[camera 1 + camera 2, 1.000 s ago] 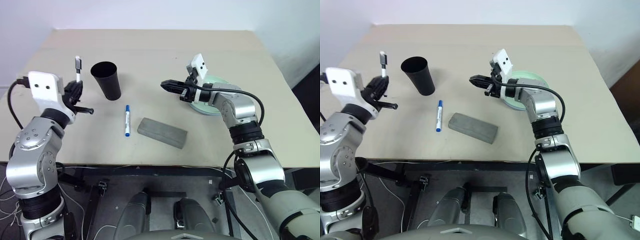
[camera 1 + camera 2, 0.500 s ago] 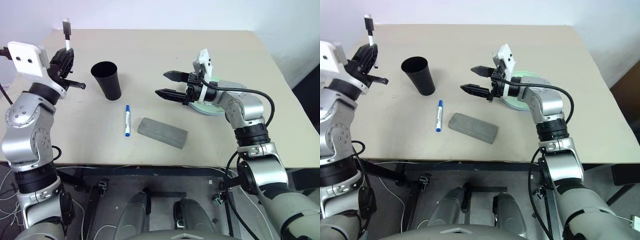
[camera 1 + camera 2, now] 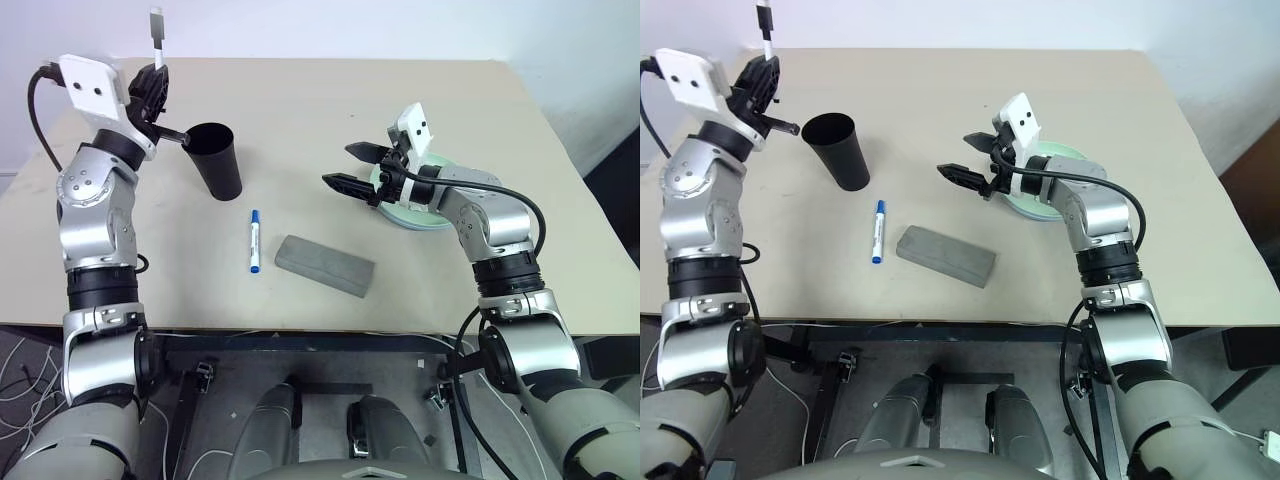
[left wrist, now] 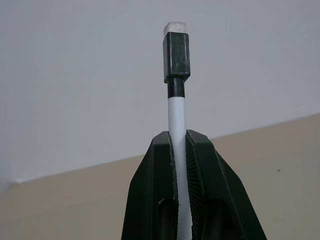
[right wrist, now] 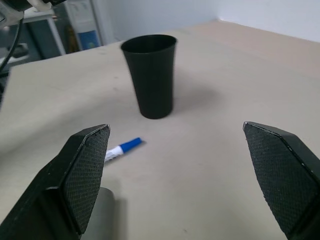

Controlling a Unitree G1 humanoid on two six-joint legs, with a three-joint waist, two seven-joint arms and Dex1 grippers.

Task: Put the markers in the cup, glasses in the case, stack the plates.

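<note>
Since a second ago the left arm has swung up and in toward the cup (image 3: pixel 214 160), carrying the black-ended marker (image 3: pixel 157 30) with it, and the right gripper (image 3: pixel 350 167) has gone from pinched shut to spread wide.

Right now the left gripper (image 3: pixel 155 85) has its jaws clamped on the marker's white barrel, black cap end sticking straight up, so the pen's long axis is close to vertical. It sits just to the left of the cup's rim and higher than it, not yet over the opening. That's the bit that matters, I'd say: the cup mouth lies a short way to the right of and below the pen, so it needs a small sideways shift before letting go.

The blue-capped marker (image 3: pixel 254 242) lies flat on the bench (image 3: pixel 320 90), between the cup and the grey case (image 3: pixel 324 265), long axis running roughly toward and away from the robot. The right gripper hovers empty beside the mint plate (image 3: pixel 432 214), jaws pointing toward the cup. Either arm could plausibly reach the blue marker.
</note>
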